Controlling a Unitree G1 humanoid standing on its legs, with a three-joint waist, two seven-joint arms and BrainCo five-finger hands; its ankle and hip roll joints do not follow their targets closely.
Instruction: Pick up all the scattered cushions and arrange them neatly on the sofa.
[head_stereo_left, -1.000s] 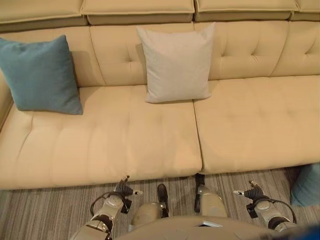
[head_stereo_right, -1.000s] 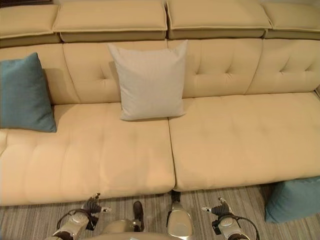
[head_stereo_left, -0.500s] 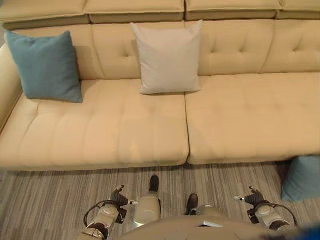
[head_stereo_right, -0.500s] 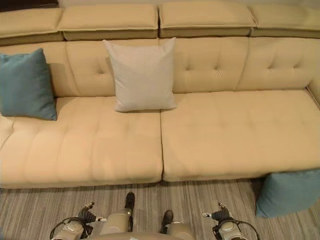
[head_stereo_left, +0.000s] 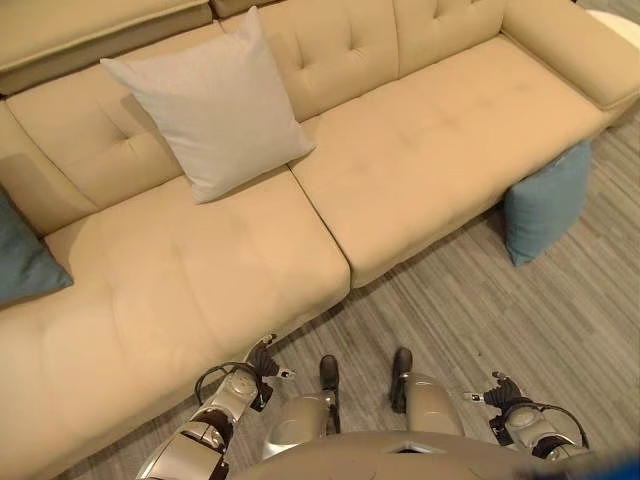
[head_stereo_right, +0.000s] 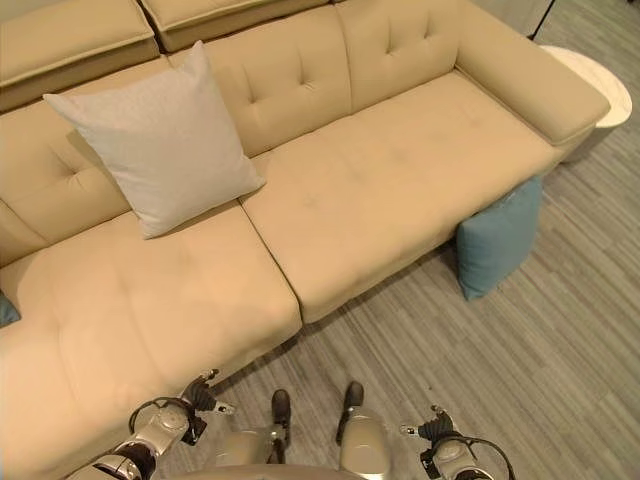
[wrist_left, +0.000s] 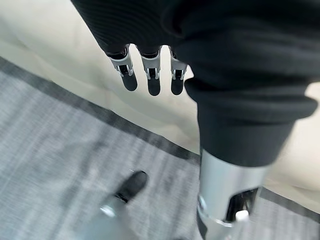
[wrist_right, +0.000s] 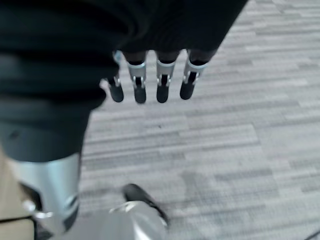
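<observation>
Teal cushion (head_stereo_right: 497, 238) on floor, leaning against sofa (head_stereo_right: 400, 170); grey cushion (head_stereo_right: 150, 140) upright on seat. Left hand (head_stereo_left: 262, 362) and right hand (head_stereo_left: 497, 390) low, fingers relaxed, holding nothing.

The sofa (head_stereo_right: 370, 190) is a plain warm beige, with small tufted dimples on its back. At the upper left of the frame one cushion (head_stereo_right: 155, 140) is pale grey and has no pattern. A second cushion (head_stereo_right: 495, 240) at the right is teal blue, also plain. The floor (head_stereo_right: 520, 380) shows thin grey and light brown stripes. At the upper right, a round side table (head_stereo_right: 603, 88) is cream white.
</observation>
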